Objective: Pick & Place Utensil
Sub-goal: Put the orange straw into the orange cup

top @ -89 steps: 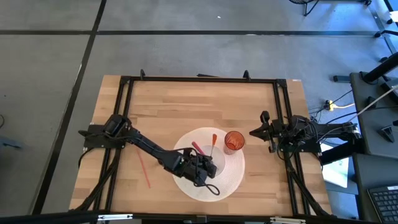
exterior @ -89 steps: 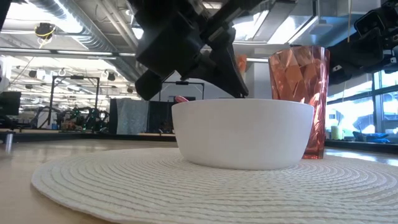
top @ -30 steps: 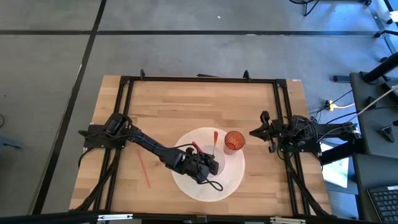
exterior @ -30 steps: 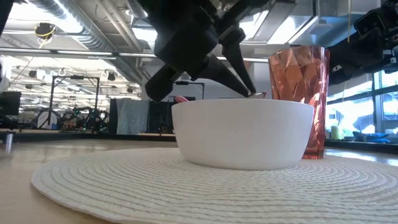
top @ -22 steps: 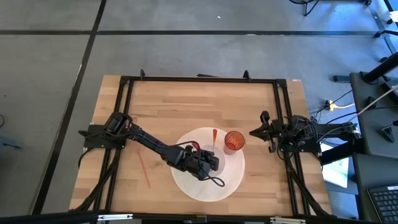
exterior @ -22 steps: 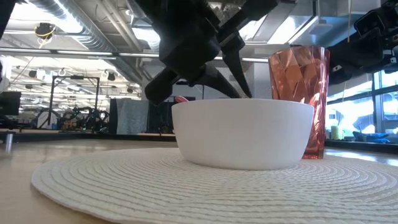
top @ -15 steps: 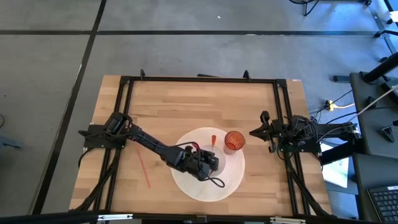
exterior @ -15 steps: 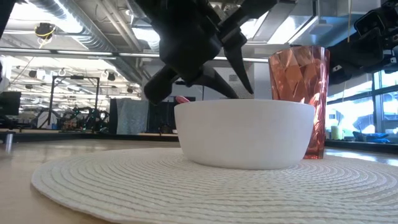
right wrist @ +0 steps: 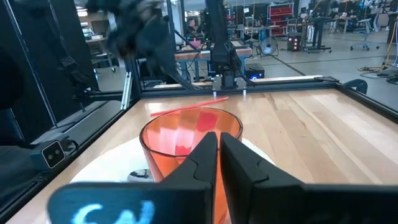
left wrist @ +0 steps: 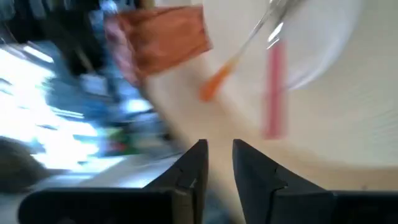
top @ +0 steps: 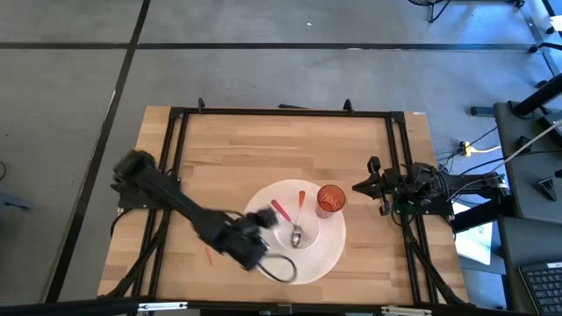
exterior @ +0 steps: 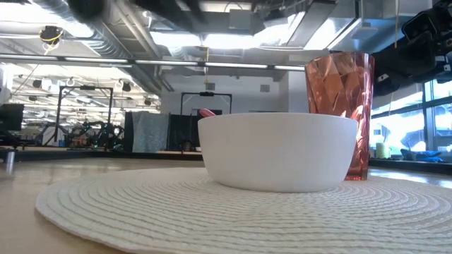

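A white bowl [top: 291, 230] stands on a round white placemat [top: 325, 254]. It also shows in the low view [exterior: 279, 152]. A metal spoon with an orange handle [top: 299, 217] lies in it, its handle on the far rim. A pink utensil [top: 279, 211] leans in the bowl too. An orange cup [top: 330, 198] stands on the mat's far right. My left gripper [top: 252, 250] hovers over the mat's left part, slightly open and empty [left wrist: 217, 155]. My right gripper [top: 373, 187] waits shut at the table's right, to the right of the cup [right wrist: 219, 146].
A thin red stick [top: 209, 257] lies on the wood left of the mat, partly under my left arm. A black frame [top: 281, 111] runs round the table. Bare wood lies on the far side of the mat.
My left gripper has drawn away from over the bowl, up and toward the table's left, moving fast. The spoon stays behind in the bowl, its bowl end down inside and its orange handle pointing to the far side.
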`<control>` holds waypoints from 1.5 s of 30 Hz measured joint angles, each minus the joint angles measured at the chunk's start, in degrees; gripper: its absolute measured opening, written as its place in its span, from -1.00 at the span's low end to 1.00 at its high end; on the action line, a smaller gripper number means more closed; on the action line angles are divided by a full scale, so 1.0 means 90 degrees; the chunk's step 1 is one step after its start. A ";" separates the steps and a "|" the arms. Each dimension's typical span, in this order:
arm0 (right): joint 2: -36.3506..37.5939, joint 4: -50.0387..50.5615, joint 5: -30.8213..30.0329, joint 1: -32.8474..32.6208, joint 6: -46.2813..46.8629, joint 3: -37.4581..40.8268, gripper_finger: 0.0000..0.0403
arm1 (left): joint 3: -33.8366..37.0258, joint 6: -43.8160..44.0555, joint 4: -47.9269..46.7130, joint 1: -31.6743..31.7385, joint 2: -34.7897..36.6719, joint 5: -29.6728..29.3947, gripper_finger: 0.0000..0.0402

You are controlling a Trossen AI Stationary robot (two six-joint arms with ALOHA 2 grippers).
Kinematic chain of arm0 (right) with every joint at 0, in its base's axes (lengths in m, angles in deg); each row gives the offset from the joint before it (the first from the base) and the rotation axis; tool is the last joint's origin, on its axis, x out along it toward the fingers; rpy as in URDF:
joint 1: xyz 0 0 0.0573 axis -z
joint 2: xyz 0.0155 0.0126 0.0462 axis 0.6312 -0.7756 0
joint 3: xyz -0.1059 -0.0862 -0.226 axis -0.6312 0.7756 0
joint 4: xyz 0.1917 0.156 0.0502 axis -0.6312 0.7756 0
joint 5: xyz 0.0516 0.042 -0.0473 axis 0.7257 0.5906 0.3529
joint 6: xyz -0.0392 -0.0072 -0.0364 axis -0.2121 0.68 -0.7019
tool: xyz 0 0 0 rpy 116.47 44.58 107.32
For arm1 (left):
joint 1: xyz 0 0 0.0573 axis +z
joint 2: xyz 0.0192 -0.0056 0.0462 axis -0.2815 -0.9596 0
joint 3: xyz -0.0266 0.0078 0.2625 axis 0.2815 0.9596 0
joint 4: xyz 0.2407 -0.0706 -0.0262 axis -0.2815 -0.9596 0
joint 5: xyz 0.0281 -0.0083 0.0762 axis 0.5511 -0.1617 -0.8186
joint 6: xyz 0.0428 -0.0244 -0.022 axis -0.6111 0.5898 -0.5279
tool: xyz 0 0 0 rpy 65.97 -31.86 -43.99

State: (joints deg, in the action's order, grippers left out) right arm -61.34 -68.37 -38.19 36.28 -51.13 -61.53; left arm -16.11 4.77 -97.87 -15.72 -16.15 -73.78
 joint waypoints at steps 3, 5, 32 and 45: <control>0.0000 0.0000 -0.0002 -0.0002 0.0003 0.0000 -0.90 | 0.0000 0.2996 -0.0905 0.0051 0.0955 0.1932 -0.73; 0.0000 0.0000 -0.0005 -0.0002 -0.0012 0.0000 -0.90 | 0.0066 0.4758 -0.1176 0.0147 0.1532 0.2904 -0.78; 0.0000 0.0000 -0.0012 -0.0001 0.0071 0.0002 -0.90 | 0.3750 0.7686 -0.1375 -0.0851 0.1798 0.5456 -0.36; 0.0000 0.0000 -0.0015 0.0000 0.0063 0.0002 -0.90 | 0.3705 0.5738 -0.1475 -0.1112 0.0478 0.5514 -0.17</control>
State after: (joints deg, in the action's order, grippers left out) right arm -61.34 -68.37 -38.33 36.28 -50.56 -61.51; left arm 17.23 56.41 -111.15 -25.73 -11.84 -24.15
